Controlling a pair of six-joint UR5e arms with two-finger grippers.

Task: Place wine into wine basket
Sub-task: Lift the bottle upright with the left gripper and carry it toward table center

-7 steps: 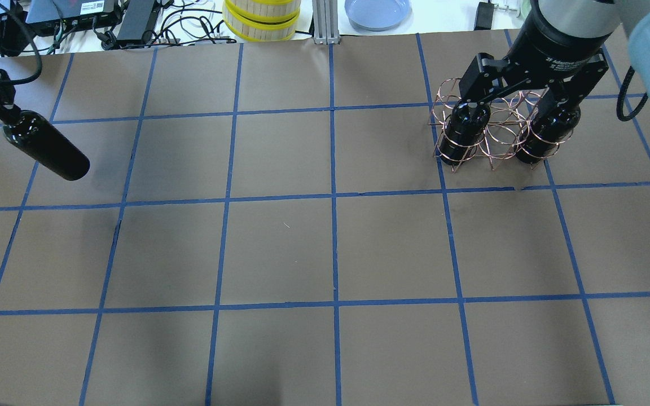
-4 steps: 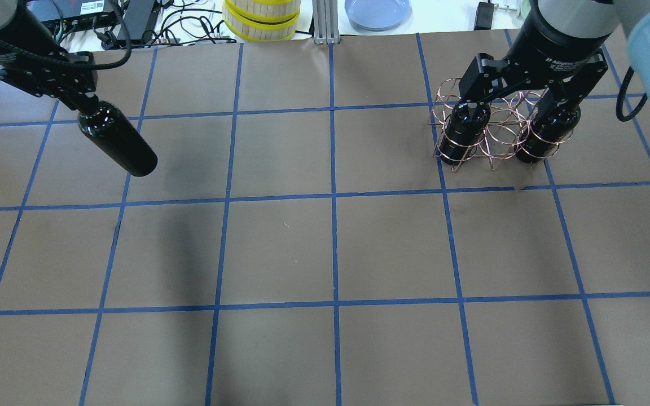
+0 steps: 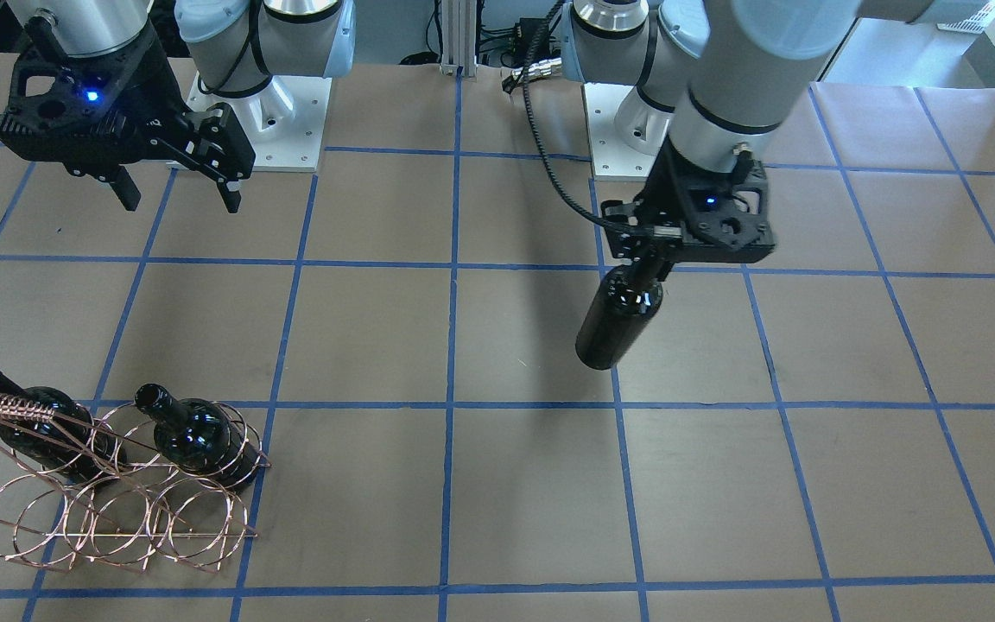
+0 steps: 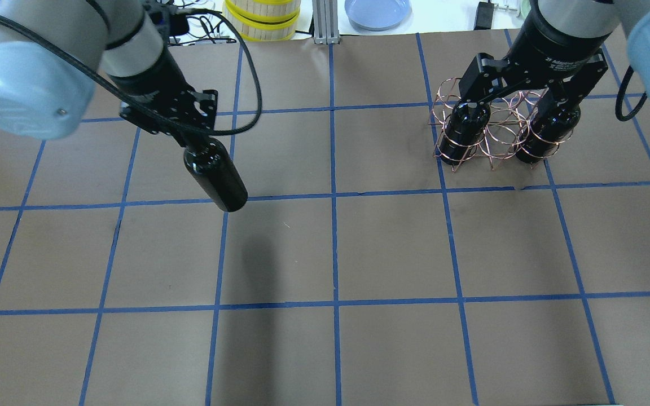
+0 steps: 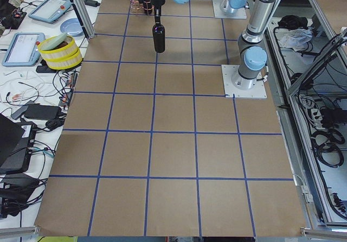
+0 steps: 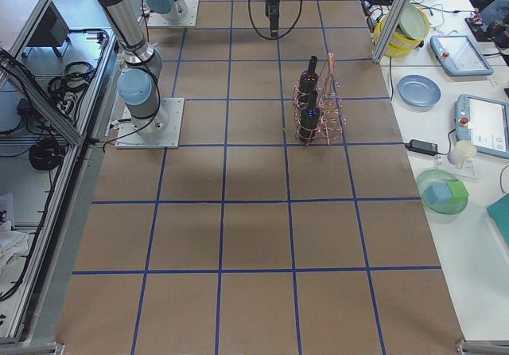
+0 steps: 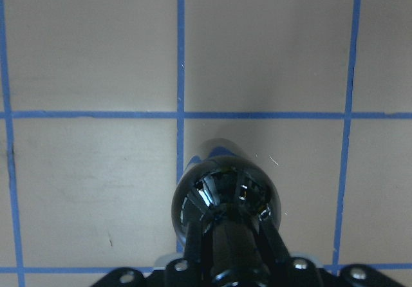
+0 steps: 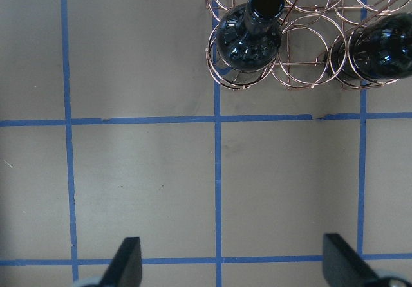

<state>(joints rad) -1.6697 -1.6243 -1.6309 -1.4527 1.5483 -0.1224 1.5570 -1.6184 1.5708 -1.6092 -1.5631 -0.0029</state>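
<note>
My left gripper [image 4: 188,138] is shut on the neck of a near-black wine bottle [image 4: 216,179] that hangs tilted above the table, left of centre. The bottle also shows in the front view [image 3: 617,316] and the left wrist view [image 7: 225,197]. The copper wire basket [image 4: 501,148] stands at the far right; it also shows in the front view [image 3: 117,518]. Two bottles [image 4: 460,132] [image 4: 548,135] stand in its outer rings and the middle ring is empty. My right gripper [image 4: 514,104] hovers open and empty above the basket, which is seen from its wrist view [image 8: 302,74].
A stack of yellow-rimmed baskets [image 4: 261,20], a blue plate [image 4: 377,11] and cables lie beyond the table's far edge. Brown paper with a blue tape grid covers the table [image 4: 330,254].
My left arm has carried the bottle from the table's left edge rightward toward the middle. The right arm, basket and its two bottles have not moved.
</note>
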